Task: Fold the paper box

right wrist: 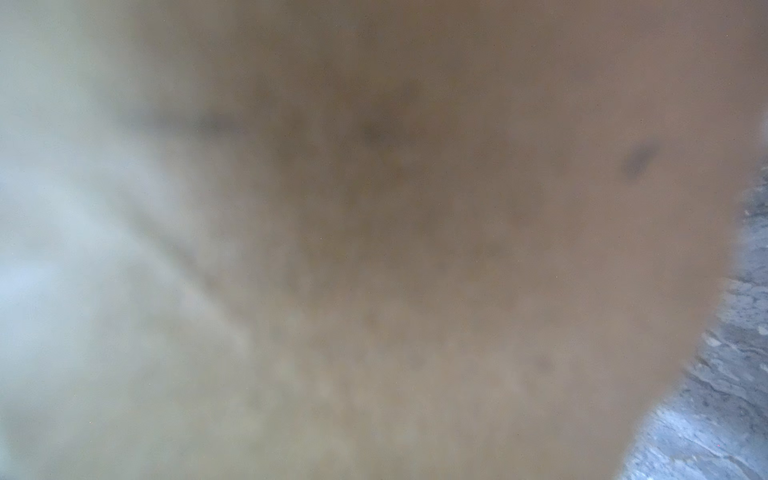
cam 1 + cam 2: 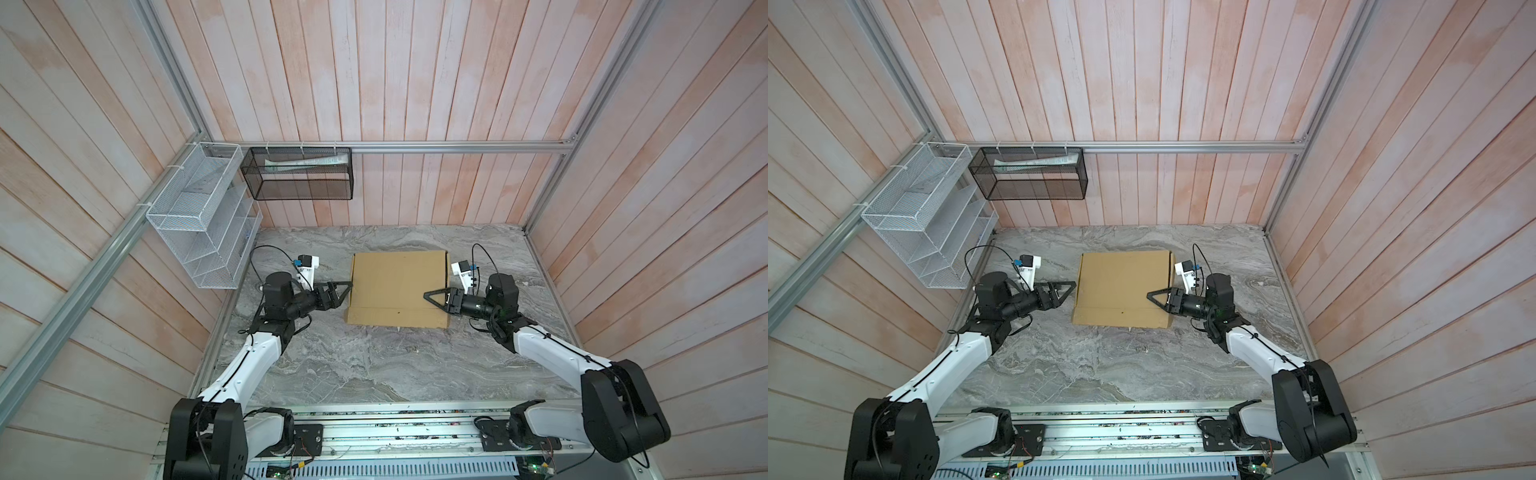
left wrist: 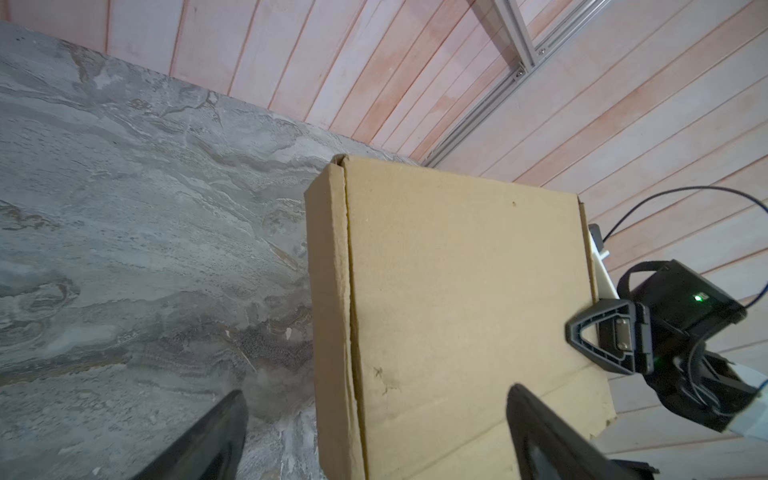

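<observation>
Near-square paper box (image 2: 395,282) is held up closed, sides parallel to bench (image 2: 374,365) edges, toward far edge; I see left fingers (image 3: 208,440) open, right fingers (image 3: 571,334) gripping the box.

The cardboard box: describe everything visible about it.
The box is plain tan cardboard, unprinted, folded into a shallow rectangle with its lid down, held up above the grey marbled table. A crease runs along its near side and a thin gap along one edge. The right hand grips the box by the right edge; the open left hand is at the left edge.
</observation>
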You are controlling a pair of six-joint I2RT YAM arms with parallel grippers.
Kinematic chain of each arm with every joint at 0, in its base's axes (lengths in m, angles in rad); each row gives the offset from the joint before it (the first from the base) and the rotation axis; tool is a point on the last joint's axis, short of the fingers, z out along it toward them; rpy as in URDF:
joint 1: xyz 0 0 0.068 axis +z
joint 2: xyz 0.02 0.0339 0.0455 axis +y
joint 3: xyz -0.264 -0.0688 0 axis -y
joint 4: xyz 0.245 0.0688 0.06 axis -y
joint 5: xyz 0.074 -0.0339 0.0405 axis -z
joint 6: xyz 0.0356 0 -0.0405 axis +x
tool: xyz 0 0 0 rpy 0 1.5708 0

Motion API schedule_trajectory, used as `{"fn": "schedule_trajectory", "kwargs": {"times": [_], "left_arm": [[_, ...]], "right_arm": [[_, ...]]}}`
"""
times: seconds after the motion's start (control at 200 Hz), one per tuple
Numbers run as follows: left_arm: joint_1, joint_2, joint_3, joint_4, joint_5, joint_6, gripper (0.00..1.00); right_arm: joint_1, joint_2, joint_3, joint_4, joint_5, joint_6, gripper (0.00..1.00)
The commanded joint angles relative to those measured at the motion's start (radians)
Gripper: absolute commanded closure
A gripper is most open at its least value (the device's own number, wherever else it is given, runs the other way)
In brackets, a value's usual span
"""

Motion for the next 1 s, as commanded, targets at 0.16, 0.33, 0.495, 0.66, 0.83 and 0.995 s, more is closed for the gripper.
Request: {"fn": "schedule_trajectory", "kwargs": {"times": [0.16,0.33,0.495,0.66,0.83,0.995], "left_arm": [[0.011,0.103,0.020,0.140,0.179,-0.039,0.00],[0.010,0.163,0.027,0.233,0.260,-0.087,0.04],[0.009,0.200,0.045,0.276,0.308,-0.112,0.04],[-0.006,0.227,0.078,0.247,0.351,-0.096,0.05],[-0.017,0.247,0.091,0.234,0.374,-0.087,0.06],[-0.033,0.268,0.103,0.257,0.393,-0.100,0.07]], "right_arm": [[-0.047,0.002,0.058,0.031,-0.114,-0.034,0.55],[-0.075,0.027,0.058,0.104,-0.190,0.010,0.56],[-0.081,0.062,0.088,0.110,-0.238,0.004,0.56],[-0.083,0.095,0.121,0.098,-0.246,-0.016,0.57],[-0.083,0.128,0.136,0.109,-0.284,-0.005,0.59],[-0.083,0.156,0.135,0.157,-0.318,0.024,0.60]]}}
